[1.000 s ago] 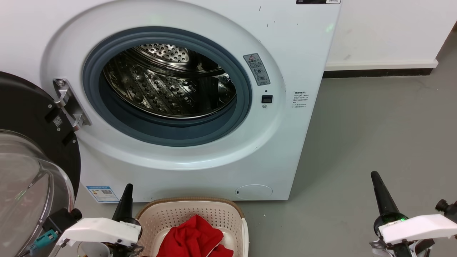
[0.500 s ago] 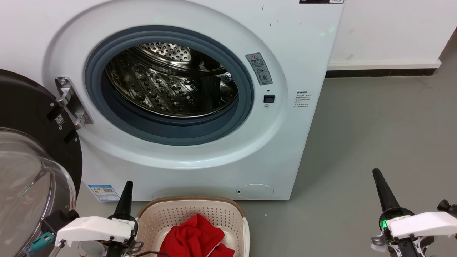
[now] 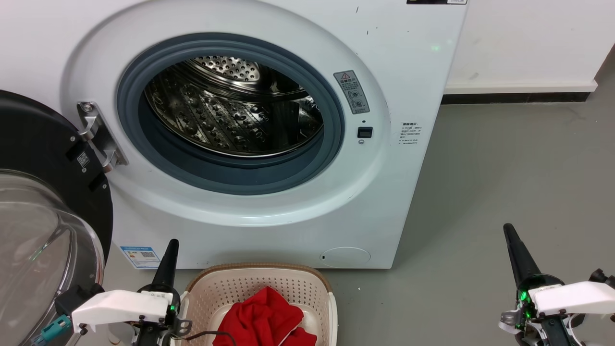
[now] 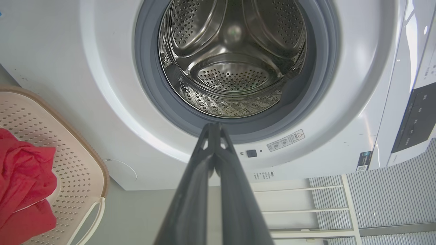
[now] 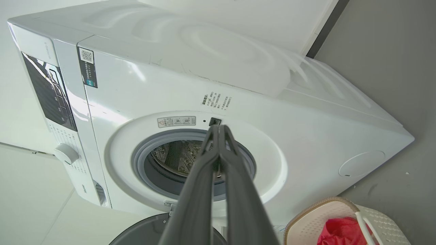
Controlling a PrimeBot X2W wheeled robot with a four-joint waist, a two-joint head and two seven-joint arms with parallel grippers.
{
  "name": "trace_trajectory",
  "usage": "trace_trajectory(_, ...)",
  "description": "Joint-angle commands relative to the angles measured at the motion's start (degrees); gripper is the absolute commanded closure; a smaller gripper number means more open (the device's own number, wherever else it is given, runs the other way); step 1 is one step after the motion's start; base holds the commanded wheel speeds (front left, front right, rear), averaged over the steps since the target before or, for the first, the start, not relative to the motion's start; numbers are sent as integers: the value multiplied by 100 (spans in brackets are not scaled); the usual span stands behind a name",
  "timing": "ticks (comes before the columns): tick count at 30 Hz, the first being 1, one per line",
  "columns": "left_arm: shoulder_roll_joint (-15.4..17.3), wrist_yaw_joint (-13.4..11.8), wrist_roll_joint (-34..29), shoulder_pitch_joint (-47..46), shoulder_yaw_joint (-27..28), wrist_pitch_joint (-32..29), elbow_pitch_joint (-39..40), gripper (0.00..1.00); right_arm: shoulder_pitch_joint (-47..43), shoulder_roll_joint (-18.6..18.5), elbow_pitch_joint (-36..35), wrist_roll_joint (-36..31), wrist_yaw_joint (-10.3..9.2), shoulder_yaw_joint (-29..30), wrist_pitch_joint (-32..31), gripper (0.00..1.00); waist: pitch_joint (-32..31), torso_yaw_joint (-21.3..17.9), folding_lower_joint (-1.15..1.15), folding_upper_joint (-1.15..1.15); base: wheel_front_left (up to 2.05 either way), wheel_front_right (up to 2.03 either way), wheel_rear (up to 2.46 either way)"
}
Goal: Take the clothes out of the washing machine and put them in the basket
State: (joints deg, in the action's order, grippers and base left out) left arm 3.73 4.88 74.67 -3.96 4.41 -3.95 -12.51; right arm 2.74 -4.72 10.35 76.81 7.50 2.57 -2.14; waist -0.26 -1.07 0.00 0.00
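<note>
Two grippers sit low in the head view, the left gripper (image 3: pixel 172 246) beside the basket (image 3: pixel 254 267), the right gripper (image 3: pixel 509 233) over floor (image 3: pixel 480 168), fingers (image 3: pixel 166 274) pressed together, empty. The red clothes (image 3: pixel 262 317) lie in the basket. The left wrist view's drum (image 4: pixel 235 73) looks bare, but its near lip is hidden: a garment could be missed. The right wrist view shows the door (image 5: pixel 136 233) jutting open, easily knocked.

White washing machine (image 3: pixel 269 230), grey door ring (image 3: pixel 230 180), perforated steel drum (image 3: pixel 216 120); the cream perforated basket (image 3: pixel 288 286) is brown-rimmed; the clothes (image 3: pixel 262 315) are red.
</note>
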Motion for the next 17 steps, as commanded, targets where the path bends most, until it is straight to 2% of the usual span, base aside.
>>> trace_trajectory(1,-5,44,162,-133,38,-33,4,100,136,-22,14,174,-1,21,-30,100,2,6,0,0,0,0,0)
trace_trajectory(17,-45,164,939,-191,127,-149,-77,100,247,0,186,936,-1,96,-140,100,20,50,0,0,0,0,0)
